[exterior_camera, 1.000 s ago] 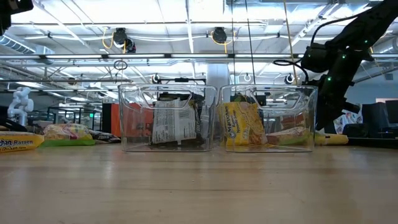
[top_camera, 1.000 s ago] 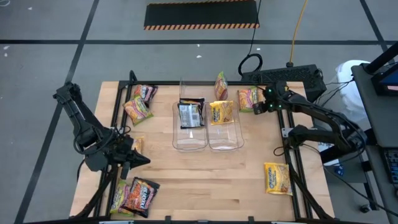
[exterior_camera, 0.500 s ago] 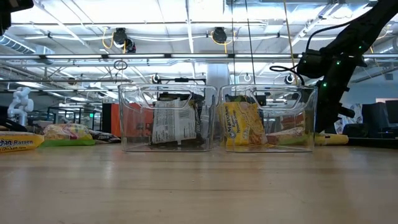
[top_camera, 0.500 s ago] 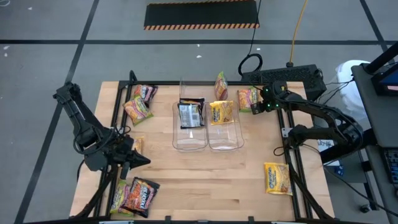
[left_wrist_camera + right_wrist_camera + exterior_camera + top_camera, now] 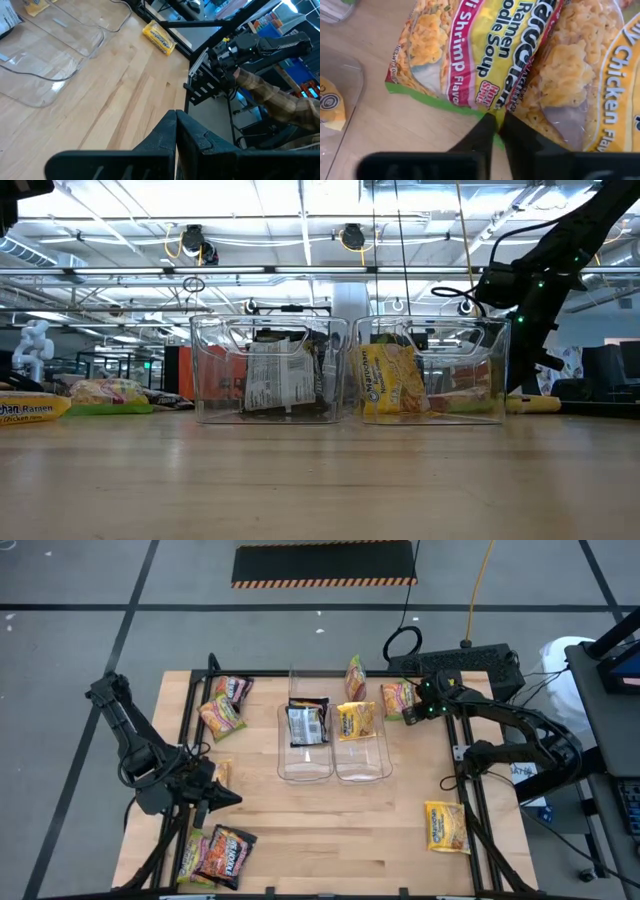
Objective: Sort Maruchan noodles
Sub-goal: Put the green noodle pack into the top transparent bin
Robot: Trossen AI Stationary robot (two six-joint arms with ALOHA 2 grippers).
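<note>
My right gripper (image 5: 498,120) is at the table's far right, shut on a pink-green shrimp noodle packet (image 5: 470,50) (image 5: 398,698) that lies flat beside a yellow chicken packet (image 5: 580,75). Two clear bins stand mid-table. The left bin (image 5: 305,755) holds a dark packet (image 5: 307,723) and the right bin (image 5: 362,758) a yellow one (image 5: 356,720). My left gripper (image 5: 176,120) hangs shut over the table's left side (image 5: 222,798), with nothing in it. My right gripper pinches the shrimp packet's green-bordered edge (image 5: 490,112) between its two fingers, near the corner next to the chicken packet. The fingers slant down from above. The packet lies on the table.
Loose packets lie at the far left (image 5: 222,718) (image 5: 232,688), at the near left (image 5: 218,853) and at the near right (image 5: 446,826). One stands behind the bins (image 5: 355,677). A small yellow one (image 5: 221,773) lies by my left gripper. Bare wood lies in front of the bins.
My right gripper has dipped a little and shifted toward the bins, down onto the pink-green packet. The packets and bins have kept their places.
</note>
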